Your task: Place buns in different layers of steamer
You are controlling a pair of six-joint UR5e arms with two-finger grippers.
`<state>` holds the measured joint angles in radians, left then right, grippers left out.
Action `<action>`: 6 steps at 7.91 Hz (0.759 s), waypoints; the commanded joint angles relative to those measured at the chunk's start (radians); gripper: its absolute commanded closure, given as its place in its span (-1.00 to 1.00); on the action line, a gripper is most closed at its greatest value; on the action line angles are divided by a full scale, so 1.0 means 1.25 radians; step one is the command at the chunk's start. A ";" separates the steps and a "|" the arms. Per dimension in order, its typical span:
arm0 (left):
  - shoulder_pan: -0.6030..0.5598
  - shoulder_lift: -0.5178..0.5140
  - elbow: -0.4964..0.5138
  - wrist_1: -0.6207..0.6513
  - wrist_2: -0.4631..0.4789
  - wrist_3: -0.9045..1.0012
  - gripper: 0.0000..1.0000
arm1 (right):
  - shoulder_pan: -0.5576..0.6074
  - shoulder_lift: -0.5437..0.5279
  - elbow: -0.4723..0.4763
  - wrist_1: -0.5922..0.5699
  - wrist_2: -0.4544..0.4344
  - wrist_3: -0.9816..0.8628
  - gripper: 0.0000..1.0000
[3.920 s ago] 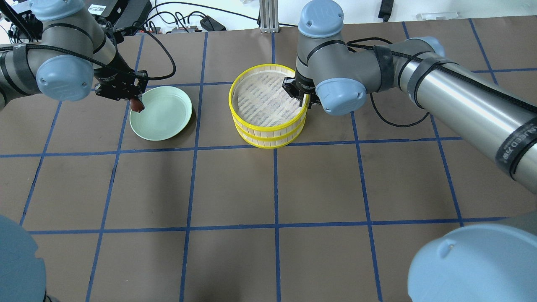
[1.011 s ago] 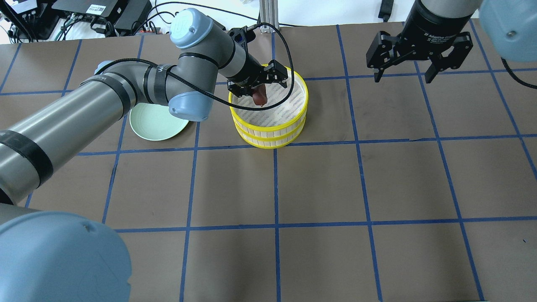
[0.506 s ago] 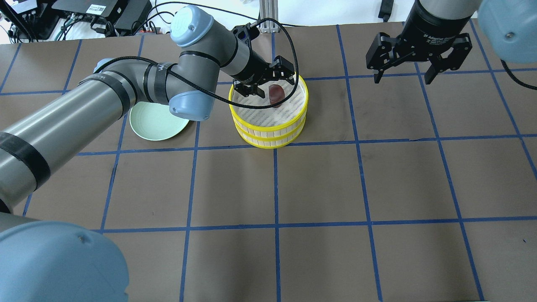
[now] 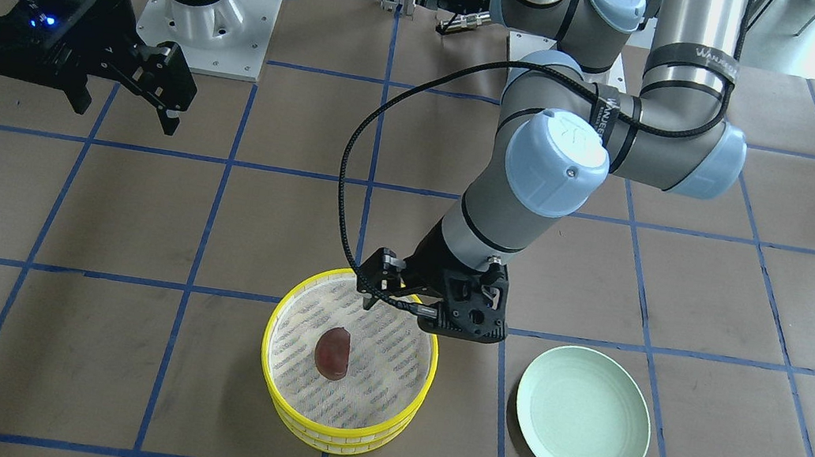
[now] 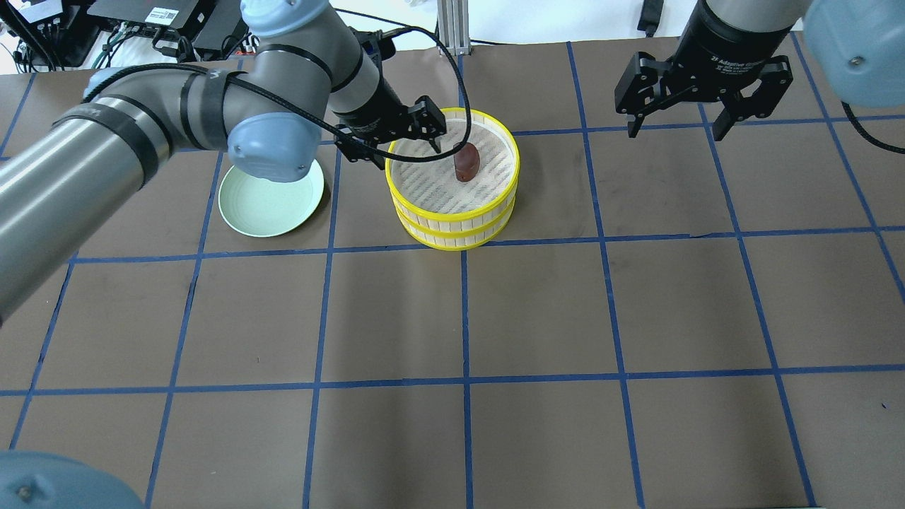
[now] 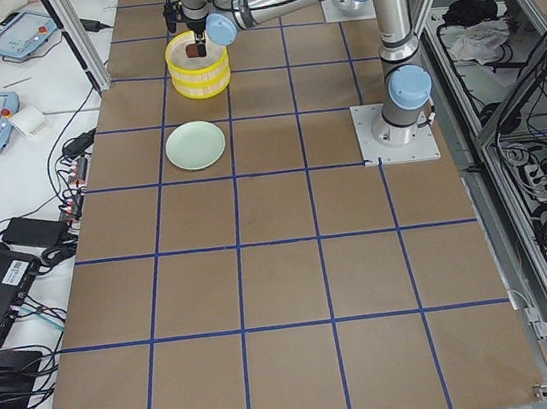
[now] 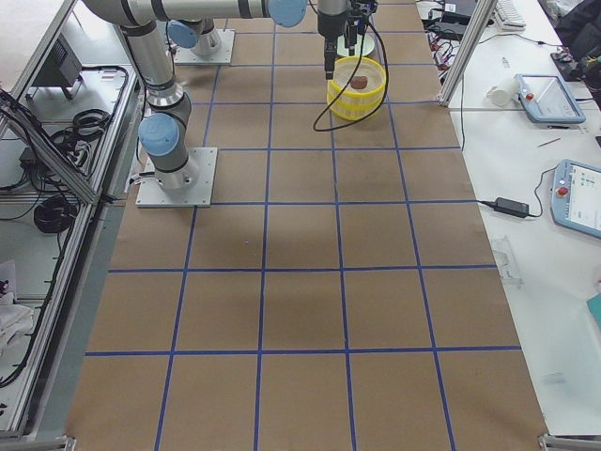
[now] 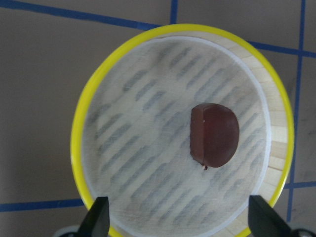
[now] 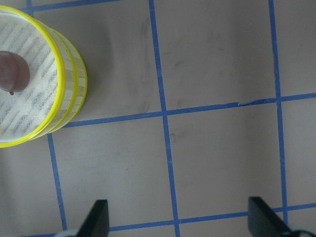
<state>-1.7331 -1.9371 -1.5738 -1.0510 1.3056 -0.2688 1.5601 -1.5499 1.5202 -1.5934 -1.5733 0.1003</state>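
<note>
The dark reddish-brown bun point(image 5: 466, 161) lies on the mesh floor of the top steamer layer point(image 5: 452, 227), which is stacked on the second layer. It also shows in the front view point(image 4: 333, 352) and the left wrist view point(image 8: 214, 134). My left gripper point(image 5: 392, 148) is open and empty, raised over the steamer's edge on the plate side, apart from the bun. My right gripper point(image 5: 700, 127) is open and empty, held high over the table well away from the steamer. The cream-white bun is not in view.
The pale green plate point(image 5: 271, 200) stands empty beside the steamer on my left side; it also shows in the front view point(image 4: 583, 415). The table is brown paper with blue tape grid lines. Cables and boxes lie beyond its far edge.
My left gripper carried the brown bun from the plate to the top layer, opened and let it go, then drew back toward the plate side. My right gripper left the steamer rim earlier and now holds still.
</note>
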 commanded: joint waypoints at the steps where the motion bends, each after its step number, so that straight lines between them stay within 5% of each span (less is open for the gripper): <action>1: 0.105 0.051 0.002 -0.138 0.106 0.091 -1.00 | 0.001 0.008 0.000 -0.016 -0.003 0.002 -1.00; 3: 0.183 0.126 0.013 -0.246 0.120 0.094 -1.00 | 0.001 0.008 0.000 -0.015 -0.003 0.002 -1.00; 6: 0.227 0.211 0.012 -0.435 0.287 0.179 -1.00 | 0.001 0.007 0.000 -0.014 -0.005 0.001 -1.00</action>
<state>-1.4726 -1.7251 -1.5579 -1.4649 1.5326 -0.0805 1.5615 -1.5412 1.5202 -1.6115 -1.5792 0.1016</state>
